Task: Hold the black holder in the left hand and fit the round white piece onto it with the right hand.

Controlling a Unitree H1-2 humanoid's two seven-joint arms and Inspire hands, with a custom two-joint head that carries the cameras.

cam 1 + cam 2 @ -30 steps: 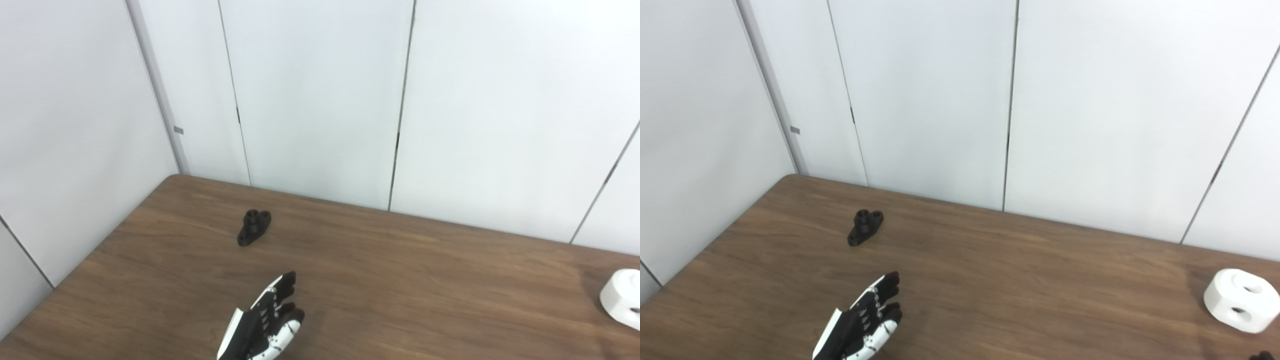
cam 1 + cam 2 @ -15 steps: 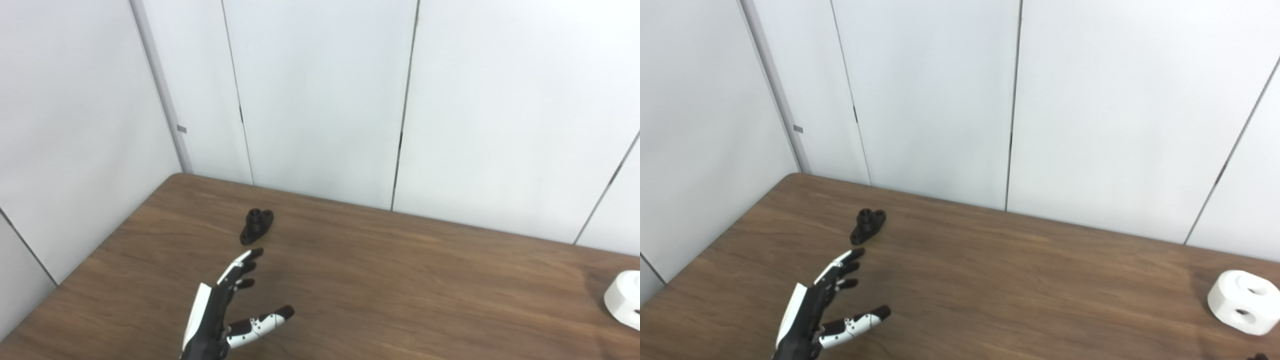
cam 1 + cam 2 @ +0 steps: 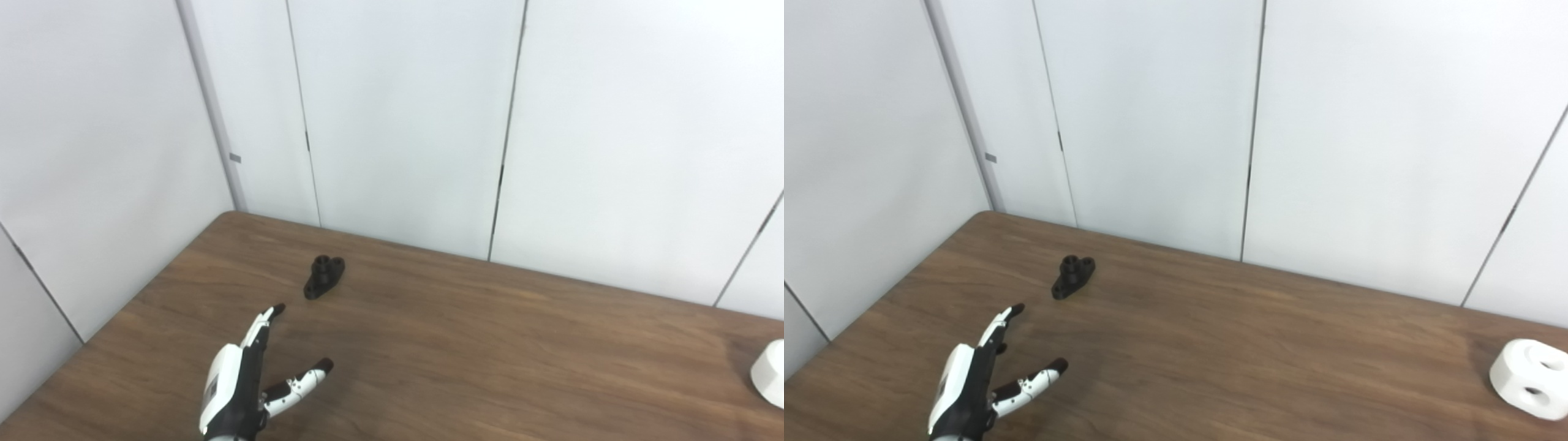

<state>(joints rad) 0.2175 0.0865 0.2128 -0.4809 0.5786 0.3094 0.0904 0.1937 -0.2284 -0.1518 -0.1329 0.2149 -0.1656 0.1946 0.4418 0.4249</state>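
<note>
The left hand [image 3: 245, 383] hangs over the near left part of the table [image 3: 1249, 343], fingers and thumb spread and empty, short of the black holder [image 3: 324, 277] lying near the far left corner. The right eye view shows most of the round white piece [image 3: 1527, 378] with two holes at the right edge, well apart from the holder; the left eye view clips it more. The table is dark wood, backed by white wall panels [image 3: 398, 110].

Bright even light, soft shadows, slightly blurry
</note>
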